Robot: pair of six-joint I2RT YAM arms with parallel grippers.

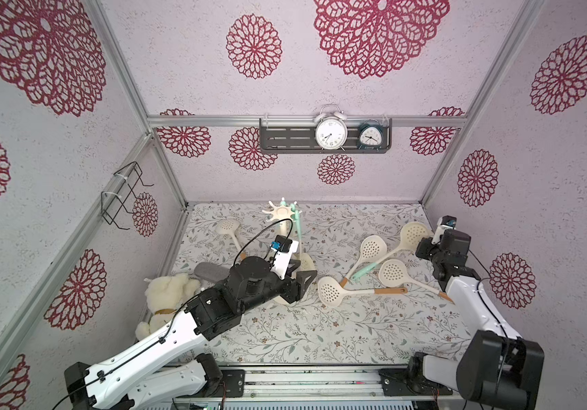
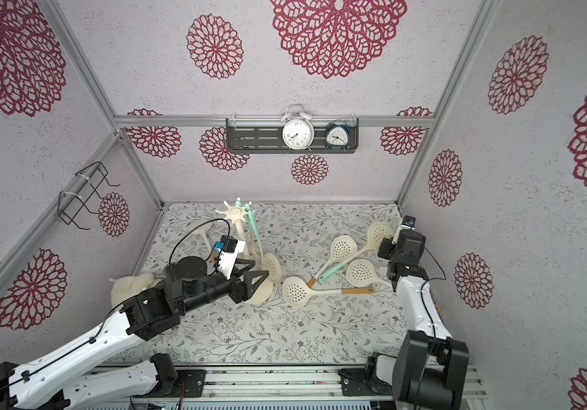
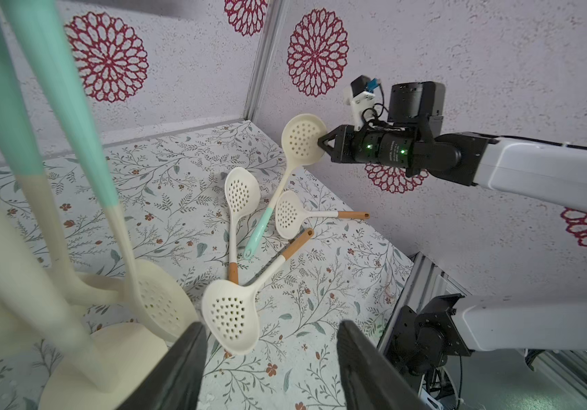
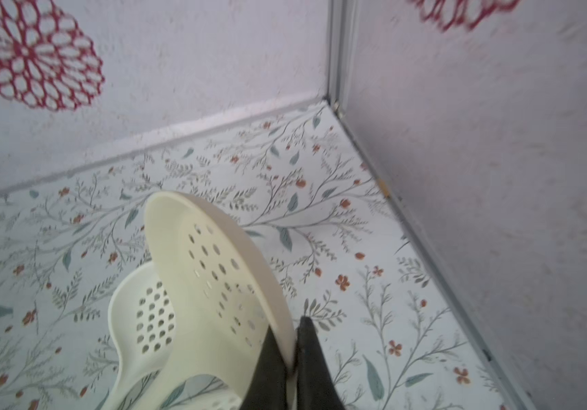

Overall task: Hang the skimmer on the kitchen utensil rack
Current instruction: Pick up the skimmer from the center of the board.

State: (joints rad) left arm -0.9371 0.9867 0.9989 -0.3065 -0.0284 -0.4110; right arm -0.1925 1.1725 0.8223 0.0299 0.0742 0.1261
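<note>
**Progress:** two hung skimmers (image 1: 297, 223) on kitchen utensil rack (image 1: 279, 213). Third, mint-handled skimmer (image 3: 301, 140), clamped at head rim by right gripper (image 3: 322, 145), near right wall, well apart from rack; carry and hooking remain. Left gripper (image 3: 270, 324) jaws apart, empty, beside rack base.

**Count:** seven skimmers, four loose skimmers (image 1: 331, 291) on table; one rack.

Fingers of left pincer (image 3: 270, 326) spread apart, dark tips over bench (image 3: 338, 284). Just beside them, kitchen utensil rack (image 3: 121, 351): cream pole, round flat base. Two teal-handled skimmers (image 3: 157, 301) run down along pole, heads low by base. Three orange-handled skimmers (image 3: 231, 316) lie close together on bench. Farther off, right pincer (image 3: 323, 145) clamped on head rim of skimmer with teal handle (image 3: 301, 142); its handle end lies among orange-handled ones.
</note>
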